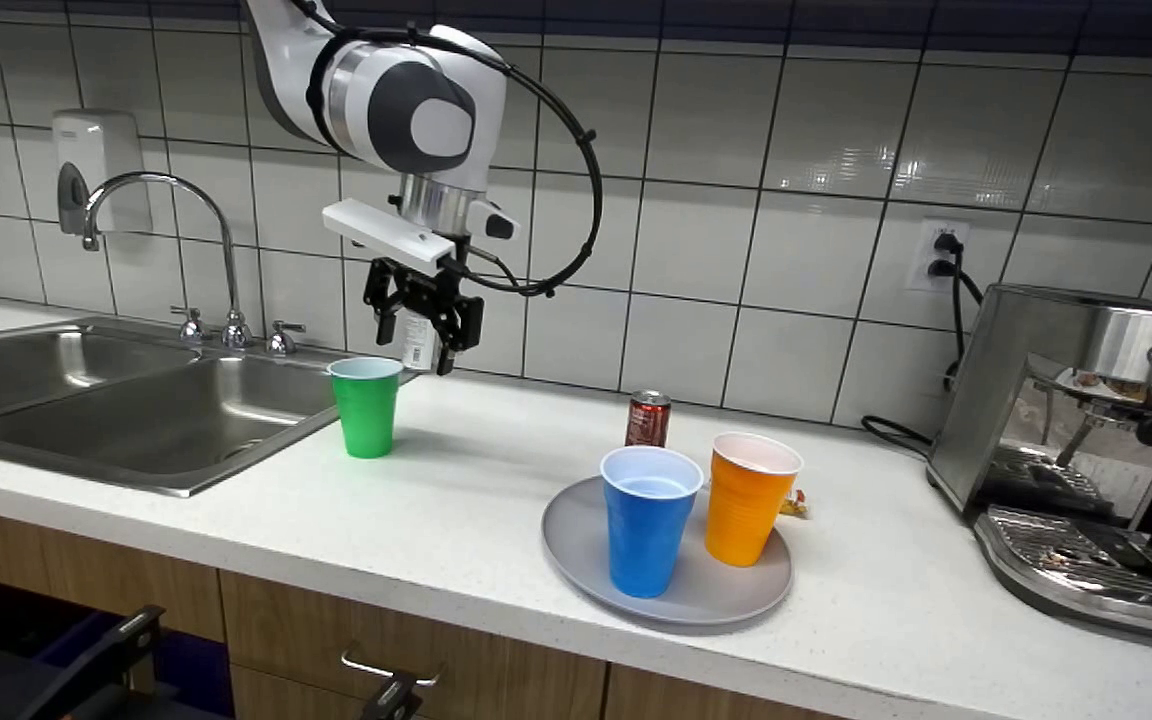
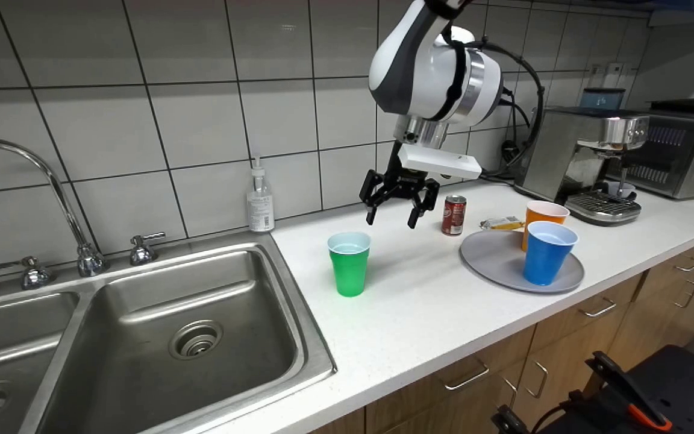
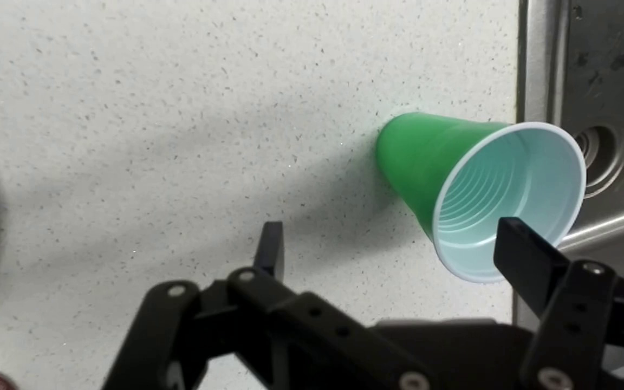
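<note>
My gripper [image 1: 416, 352] hangs above the counter with its jaws wide apart and nothing between them. It is nearest to a green cup [image 2: 350, 271], which stands upright by the sink, its white-rimmed mouth upward. In the wrist view one of my fingers [image 3: 528, 260] overlaps the mouth of the green cup [image 3: 420, 157], but both exterior views show the gripper higher up and apart from it. A blue cup [image 1: 648, 540] and an orange cup [image 1: 748, 510] stand on a grey plate [image 1: 576, 540] farther along. Behind the plate is a red can [image 2: 453, 217].
A steel double sink [image 2: 317, 355] with a curved faucet [image 2: 52, 181] borders the green cup's side. Against the tiled wall stands a clear pump bottle [image 2: 260, 205]. A wrapped snack [image 2: 502, 223] lies by the plate. An espresso machine [image 1: 1056, 400] occupies the far end.
</note>
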Controlling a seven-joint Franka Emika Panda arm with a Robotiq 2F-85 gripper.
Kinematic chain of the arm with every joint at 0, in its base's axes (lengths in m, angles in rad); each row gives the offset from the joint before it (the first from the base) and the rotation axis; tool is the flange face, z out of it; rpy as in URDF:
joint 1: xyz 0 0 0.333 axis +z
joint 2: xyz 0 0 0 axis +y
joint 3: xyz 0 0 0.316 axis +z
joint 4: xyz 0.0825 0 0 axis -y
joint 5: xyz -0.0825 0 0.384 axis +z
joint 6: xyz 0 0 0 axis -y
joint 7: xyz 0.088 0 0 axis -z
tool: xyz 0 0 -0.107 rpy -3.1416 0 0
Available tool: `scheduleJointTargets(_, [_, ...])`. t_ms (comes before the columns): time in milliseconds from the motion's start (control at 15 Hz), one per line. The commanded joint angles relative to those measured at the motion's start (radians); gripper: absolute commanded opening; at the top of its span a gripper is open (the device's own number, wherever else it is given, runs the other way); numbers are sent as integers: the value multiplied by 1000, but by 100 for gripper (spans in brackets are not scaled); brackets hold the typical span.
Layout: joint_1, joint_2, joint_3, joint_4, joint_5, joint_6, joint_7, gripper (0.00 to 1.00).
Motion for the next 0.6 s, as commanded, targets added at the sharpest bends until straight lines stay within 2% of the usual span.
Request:
scheduleJointTargets(0, [0,0,0,1,-2,-2,2,100])
scheduleJointTargets(533, [0,8,1,13,3,8,2,100])
